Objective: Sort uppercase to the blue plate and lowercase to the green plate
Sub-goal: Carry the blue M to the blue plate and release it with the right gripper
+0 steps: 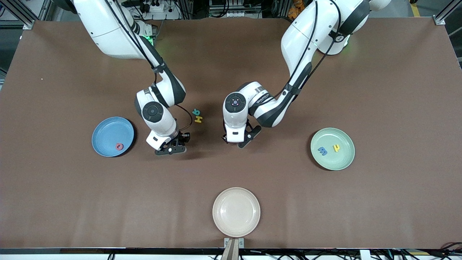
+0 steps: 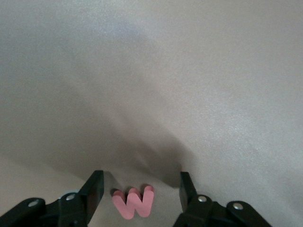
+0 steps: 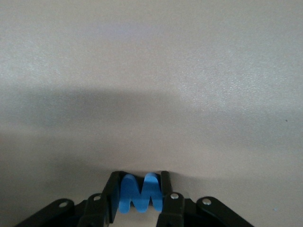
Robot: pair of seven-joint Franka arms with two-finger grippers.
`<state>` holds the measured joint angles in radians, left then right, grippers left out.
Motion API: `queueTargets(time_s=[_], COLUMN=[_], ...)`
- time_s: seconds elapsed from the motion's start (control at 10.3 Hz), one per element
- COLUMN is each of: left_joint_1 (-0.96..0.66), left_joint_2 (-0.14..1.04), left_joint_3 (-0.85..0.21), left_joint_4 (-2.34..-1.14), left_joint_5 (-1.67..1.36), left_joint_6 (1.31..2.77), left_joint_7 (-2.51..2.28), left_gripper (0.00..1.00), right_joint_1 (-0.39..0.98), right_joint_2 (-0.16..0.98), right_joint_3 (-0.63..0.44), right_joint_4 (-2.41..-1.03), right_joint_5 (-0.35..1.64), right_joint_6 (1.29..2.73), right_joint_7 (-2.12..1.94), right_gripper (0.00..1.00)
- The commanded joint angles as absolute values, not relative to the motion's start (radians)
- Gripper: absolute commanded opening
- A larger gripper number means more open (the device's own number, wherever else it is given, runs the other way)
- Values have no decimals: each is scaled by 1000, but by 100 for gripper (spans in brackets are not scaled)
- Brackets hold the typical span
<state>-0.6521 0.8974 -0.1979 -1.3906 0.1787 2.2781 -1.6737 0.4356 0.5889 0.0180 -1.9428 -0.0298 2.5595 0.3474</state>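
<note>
Now, right gripper: we are seeing its fingers pinching the angular blue foam letter above the brown table.
Left gripper: fingers are standing spread around a pink foam letter lying on the table.
Sky-blue round plate: holding a red letter.
Mint-green round plate: holding a blue letter and a yellow one.

A brown table under even light, with metal framing and cables along its edge.
</note>
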Motion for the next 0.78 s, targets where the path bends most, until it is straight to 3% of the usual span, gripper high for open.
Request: queueTargets(time_s=[0.0, 0.39, 0.68], left_joint_1=[-672, -684, -681], left_joint_2=[913, 913, 913], left_joint_3=[-189, -189, -189], left_joint_4=[-1365, -1370, -1373], left_joint_5=[201, 202, 207], left_joint_6=[2283, 2281, 2281], left_joint_7=[-1752, -1772, -1758], left_gripper=[72, 72, 61], right_joint_1=[414, 277, 184], right_joint_2=[543, 450, 396], right_joint_3=[17, 15, 8], right_joint_4=[-1962, -1963, -1997], right_joint_5=[-21, -25, -34], right_joint_6=[2556, 2397, 2320], right_joint_7=[338, 81, -75], right_gripper=[0, 0, 0])
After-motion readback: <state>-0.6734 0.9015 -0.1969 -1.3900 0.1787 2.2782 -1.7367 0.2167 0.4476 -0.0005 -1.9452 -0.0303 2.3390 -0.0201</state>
